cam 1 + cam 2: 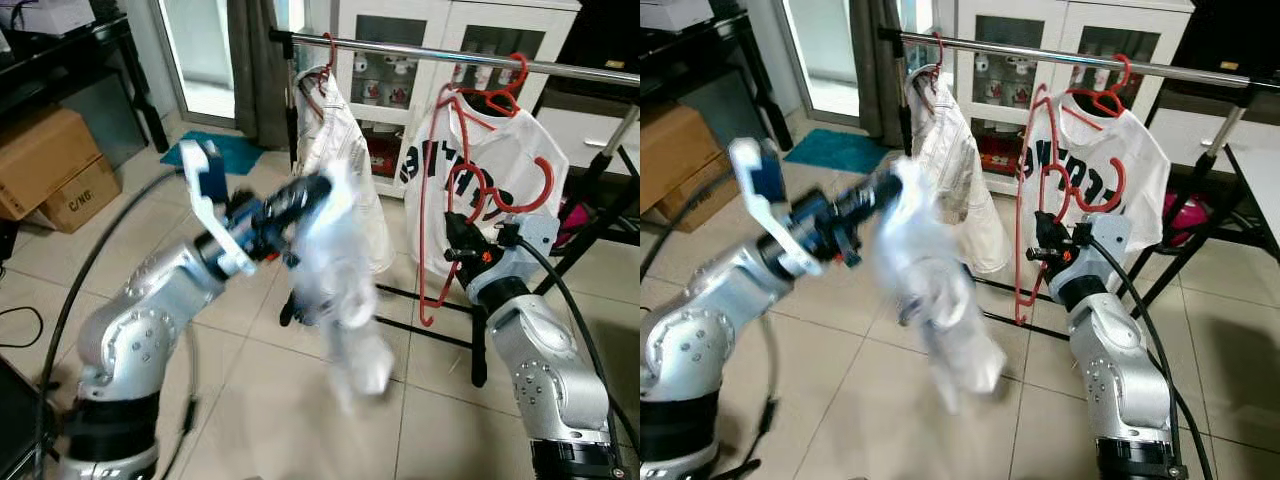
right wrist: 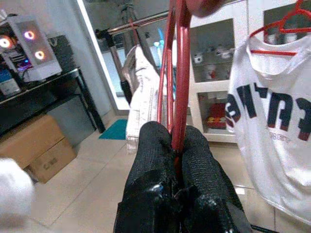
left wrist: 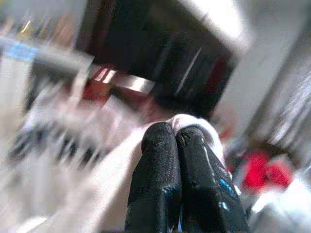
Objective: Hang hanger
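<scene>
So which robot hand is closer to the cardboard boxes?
Left. The left hand, shut on a blurred white garment, is out front toward the side where the cardboard boxes sit. The right hand grips a red hanger on the far side.

The left arm is raised and reaches forward across the body, its elbow bent. The left gripper (image 1: 300, 195) is blurred; its 2 black fingers (image 3: 160, 160) are pressed together, with white cloth (image 3: 194, 124) pinched between the jaws. The right arm stands upright from the elbow. The right gripper (image 2: 176, 145) points forward, and its 2 fingers are closed on a red hanger (image 2: 181, 73) between the jaws.
</scene>
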